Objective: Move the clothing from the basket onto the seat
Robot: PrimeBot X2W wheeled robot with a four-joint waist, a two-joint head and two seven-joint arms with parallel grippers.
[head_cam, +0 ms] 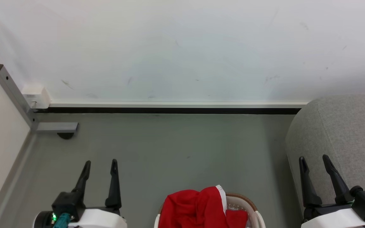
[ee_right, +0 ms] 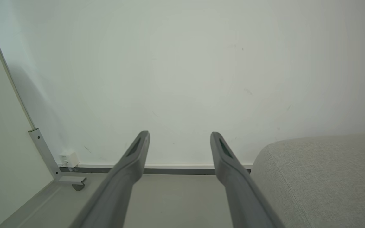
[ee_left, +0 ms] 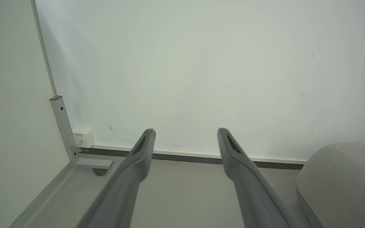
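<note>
In the basket [head_cam: 247, 200], heaped above its brown rim: the clothing [head_cam: 195, 205], red with white trim. Left of the basket, over grey floor [head_cam: 176, 148]: left end effector [head_cam: 101, 162], released, fingers apart, empty. Right of the basket, near the seat [head_cam: 344, 133]: right end effector [head_cam: 314, 157], likewise released, empty.

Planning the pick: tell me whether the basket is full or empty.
Not empty: red clothing is heaped in the basket, rising above its brown rim. How deep the pile goes, cannot tell.
</note>
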